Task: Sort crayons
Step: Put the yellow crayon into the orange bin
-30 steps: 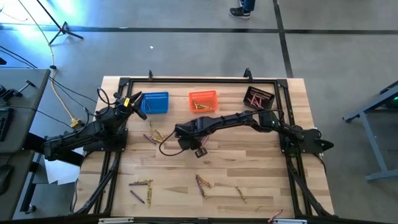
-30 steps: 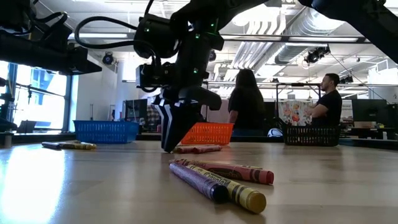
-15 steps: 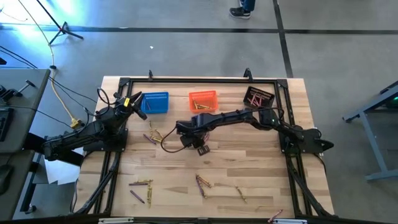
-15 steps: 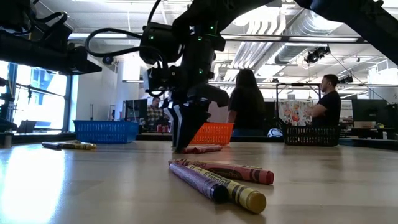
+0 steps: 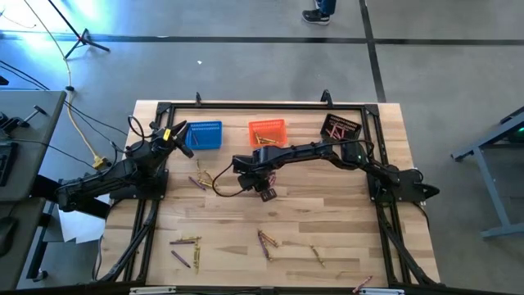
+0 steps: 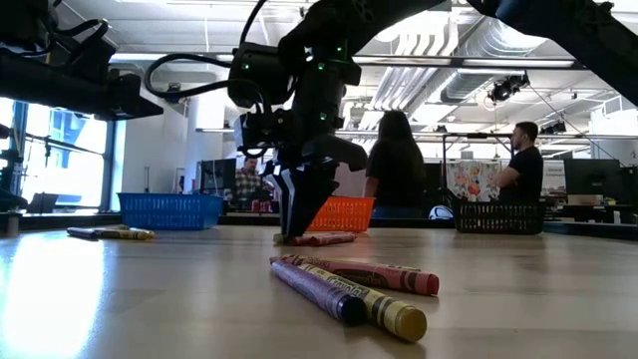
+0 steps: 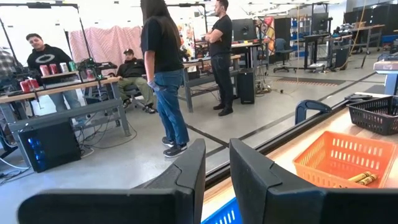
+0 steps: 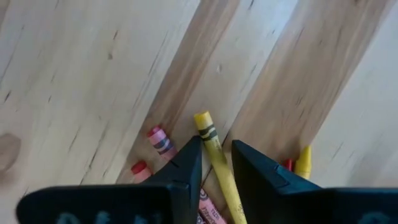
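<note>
Pink crayons flank yellow crayon; baskets behind

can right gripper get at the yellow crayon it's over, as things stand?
Probably yes. The right gripper is down at the table with the yellow crayon between its fingertips; pink crayons lie close beside it, but nothing covers it.

A robotics laboratory or workshop. An open hall with a grey concrete floor, exposed ceiling ducts and strip lighting surrounds a framed wooden table fitted with two robot arms. Behind it stand workbenches laden with equipment, monitors, a computer tower and cabling; several people stand or sit among the benches.
</note>
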Motion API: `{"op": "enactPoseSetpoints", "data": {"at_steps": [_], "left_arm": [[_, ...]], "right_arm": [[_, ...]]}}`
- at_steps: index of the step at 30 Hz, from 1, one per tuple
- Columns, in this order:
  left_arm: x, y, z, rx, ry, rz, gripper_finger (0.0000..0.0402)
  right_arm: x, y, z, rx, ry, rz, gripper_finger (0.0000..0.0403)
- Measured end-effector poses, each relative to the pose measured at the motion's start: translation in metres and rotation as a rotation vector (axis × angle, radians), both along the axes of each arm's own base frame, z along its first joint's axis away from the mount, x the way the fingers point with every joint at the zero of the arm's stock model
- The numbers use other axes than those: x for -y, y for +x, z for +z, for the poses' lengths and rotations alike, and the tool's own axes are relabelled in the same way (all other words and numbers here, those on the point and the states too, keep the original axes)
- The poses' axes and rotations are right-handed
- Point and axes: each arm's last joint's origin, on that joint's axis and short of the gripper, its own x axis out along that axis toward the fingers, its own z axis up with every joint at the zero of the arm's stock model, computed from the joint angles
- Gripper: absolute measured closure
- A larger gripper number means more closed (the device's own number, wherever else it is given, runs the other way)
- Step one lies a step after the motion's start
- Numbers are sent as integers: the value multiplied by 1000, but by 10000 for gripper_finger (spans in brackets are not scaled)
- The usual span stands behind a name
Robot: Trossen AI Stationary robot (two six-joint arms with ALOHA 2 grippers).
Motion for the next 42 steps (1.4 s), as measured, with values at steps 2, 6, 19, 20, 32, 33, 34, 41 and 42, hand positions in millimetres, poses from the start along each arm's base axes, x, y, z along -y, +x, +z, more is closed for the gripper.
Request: {"op": "enactPoseSetpoints", "data": {"at_steps": [2,6,19,20,32,33,34,41,42], "left_arm": [[0,0,0,0,0,0,342],[0,0,0,0,0,0,342],[0,0,0,0,0,0,342],[0,0,0,0,0,0,342],[0,0,0,0,0,0,342],[0,0,0,0,0,0,342],[0,0,0,0,0,0,342],[0,0,0,0,0,0,342],[0,0,0,0,0,0,342]], "right_arm": [[0,0,0,1,11,2,346],[-1,0,0,2,40,8,383],[1,0,28,1,52,3,394],[1,0,38,3,52,2,395],[80,-11,122,104,-66,-154,394],[93,-16,122,91,-67,-182,394],[105,-20,122,82,-67,-211,394],[175,-46,106,25,-56,-394,394],[181,-48,104,23,-51,-406,394]]}}
